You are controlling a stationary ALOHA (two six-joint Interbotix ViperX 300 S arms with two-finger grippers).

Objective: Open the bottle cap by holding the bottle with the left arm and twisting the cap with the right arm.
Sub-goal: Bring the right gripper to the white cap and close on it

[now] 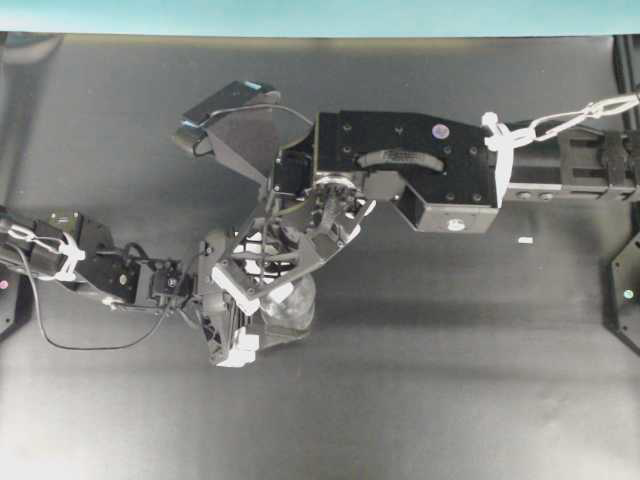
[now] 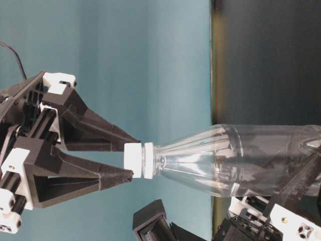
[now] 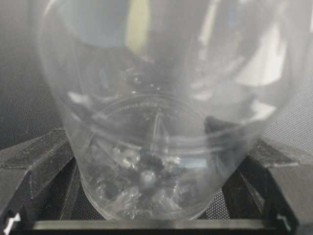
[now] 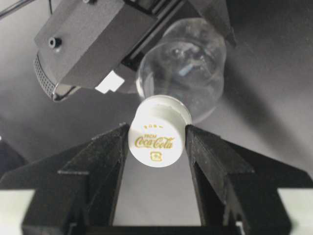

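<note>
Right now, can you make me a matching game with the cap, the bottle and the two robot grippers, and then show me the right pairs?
Things:
1. bottle cap
2. bottle
3. left gripper
4. right gripper

What fits:
A. see-through plastic
B. closed around the bottle's body
C. white, with gold Coca-Cola writing on top
D. fingers pinching the cap from both sides

Pairs: 1-C, 2-A, 3-B, 4-D
</note>
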